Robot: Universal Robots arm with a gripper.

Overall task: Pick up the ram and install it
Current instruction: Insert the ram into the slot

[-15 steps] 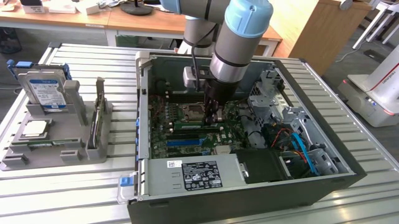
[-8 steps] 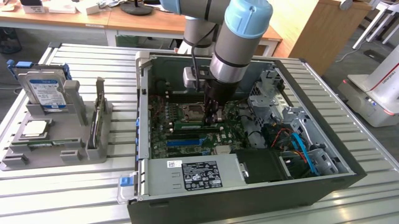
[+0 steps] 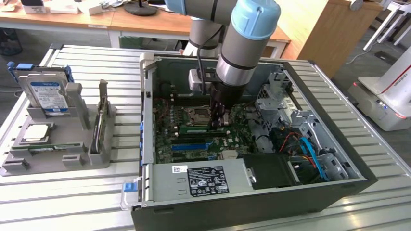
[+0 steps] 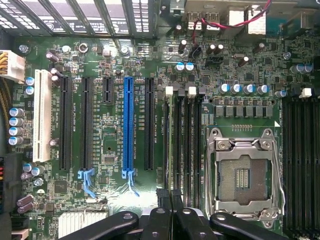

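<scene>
One ram (image 3: pixel 194 129) edge-on in wrist view, end effector (image 3: pixel 220 126) above.

Beyond my jaws stand wooden desks (image 3: pixel 96 21) and a wooden cabinet (image 3: pixel 334 29) — below me a table (image 3: pixel 64 207) of pale metal slats, grey floor (image 3: pixel 363 67) past its edge.

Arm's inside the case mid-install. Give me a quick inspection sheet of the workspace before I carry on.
Surface: slatted metal table carrying an open computer case and a grey parts tray.
Job's things: the ram on edge at the memory slots beside the processor socket; seating unclear.
Clutter: hard drive and processor chip in the tray.
Grippers: end effector shut on the ram.
Cables: blue and red cables in the case's corner.
Surroundings: wooden desks, white machine.
</scene>
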